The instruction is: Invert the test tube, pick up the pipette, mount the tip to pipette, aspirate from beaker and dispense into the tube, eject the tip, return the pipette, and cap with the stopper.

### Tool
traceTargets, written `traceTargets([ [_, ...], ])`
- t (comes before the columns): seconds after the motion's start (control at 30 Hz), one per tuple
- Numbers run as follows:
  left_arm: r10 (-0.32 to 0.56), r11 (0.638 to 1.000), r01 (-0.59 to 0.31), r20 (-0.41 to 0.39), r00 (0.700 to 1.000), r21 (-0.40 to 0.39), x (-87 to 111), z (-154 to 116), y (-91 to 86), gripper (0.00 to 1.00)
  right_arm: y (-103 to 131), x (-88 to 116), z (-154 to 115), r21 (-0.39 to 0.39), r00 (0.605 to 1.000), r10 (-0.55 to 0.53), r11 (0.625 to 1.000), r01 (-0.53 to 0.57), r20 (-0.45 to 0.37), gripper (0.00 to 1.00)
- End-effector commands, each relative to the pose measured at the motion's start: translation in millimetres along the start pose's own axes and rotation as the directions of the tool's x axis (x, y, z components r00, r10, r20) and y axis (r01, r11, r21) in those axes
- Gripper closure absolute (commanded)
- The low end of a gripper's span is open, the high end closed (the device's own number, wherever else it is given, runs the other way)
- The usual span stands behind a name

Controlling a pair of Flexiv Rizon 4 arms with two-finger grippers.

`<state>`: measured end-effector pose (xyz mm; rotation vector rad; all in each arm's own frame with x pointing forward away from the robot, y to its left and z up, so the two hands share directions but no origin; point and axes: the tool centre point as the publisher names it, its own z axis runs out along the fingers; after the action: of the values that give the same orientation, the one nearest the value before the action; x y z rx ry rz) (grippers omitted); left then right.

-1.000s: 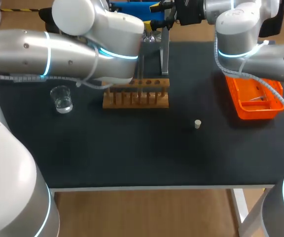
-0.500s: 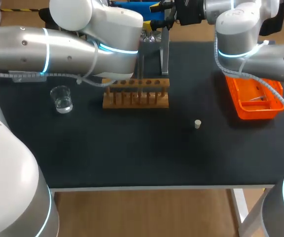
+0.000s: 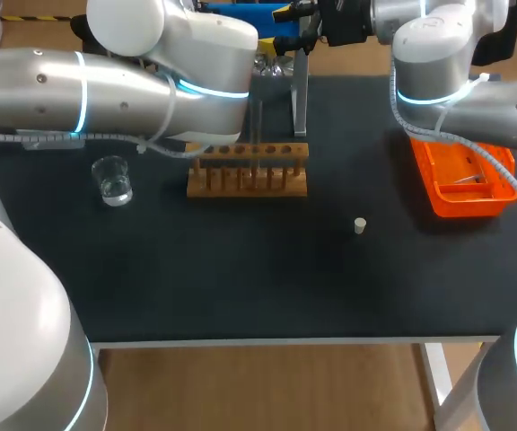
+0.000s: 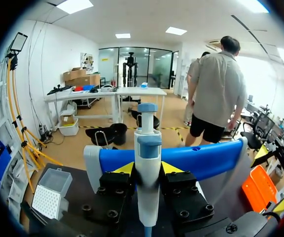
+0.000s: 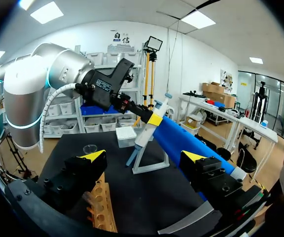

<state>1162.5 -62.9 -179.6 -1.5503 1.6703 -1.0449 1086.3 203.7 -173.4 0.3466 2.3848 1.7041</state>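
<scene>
In the left wrist view my left gripper is shut on the white and blue pipette, which stands upright in front of the stand's blue bar. From the right wrist view the pipette hangs tilted in that gripper above the grey stand. My right gripper is open and holds nothing, at the table's back. The wooden rack sits mid-table with a thin clear tube upright in it. The beaker is left of the rack. The small stopper lies to the right.
An orange tray sits at the right side under my right arm. A white tip box stands at the back left of the table, beside the stand. My left arm spans the table's back left.
My left gripper has stayed in place with the pipette in its grip. The right arm and the table objects have not moved.
</scene>
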Motion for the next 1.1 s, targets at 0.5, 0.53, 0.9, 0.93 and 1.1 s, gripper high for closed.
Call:
traceTargets([
  [0.5, 0.014, 1.0, -0.014, -0.003, 1.0, -0.002, 2.5, 2.0, -0.4, 1.0, 0.2, 0.3, -0.9, 0.002, 1.0, 0.0, 1.0, 0.0, 0.0, 0.0],
  [0.53, 0.014, 1.0, -0.014, -0.001, 1.0, -0.002, 2.6, 2.1, -0.4, 1.0, 0.2, 0.3, -0.9, 0.002, 1.0, 0.0, 1.0, 0.0, 0.0, 0.0],
  [0.9, 0.011, 1.0, -0.011, 0.027, 1.0, -0.001, 2.6, 2.3, 2.9, 1.0, 0.2, 0.3, -0.9, 0.002, 1.0, 0.0, 1.0, 0.0, 0.0, 0.0],
  [0.93, 0.011, 1.0, -0.011, 0.029, 1.0, -0.002, 2.2, 2.4, 3.4, 1.0, 0.2, 0.3, -0.9, 0.002, 1.0, 0.0, 1.0, 0.0, 0.0, 0.0],
  [1.1, 0.005, 1.0, -0.005, 0.039, 0.999, -0.009, -0.2, 4.0, 5.3, 1.0, 0.2, 0.3, -0.9, 0.002, 1.0, 0.0, 1.0, 0.0, 0.0, 0.0],
])
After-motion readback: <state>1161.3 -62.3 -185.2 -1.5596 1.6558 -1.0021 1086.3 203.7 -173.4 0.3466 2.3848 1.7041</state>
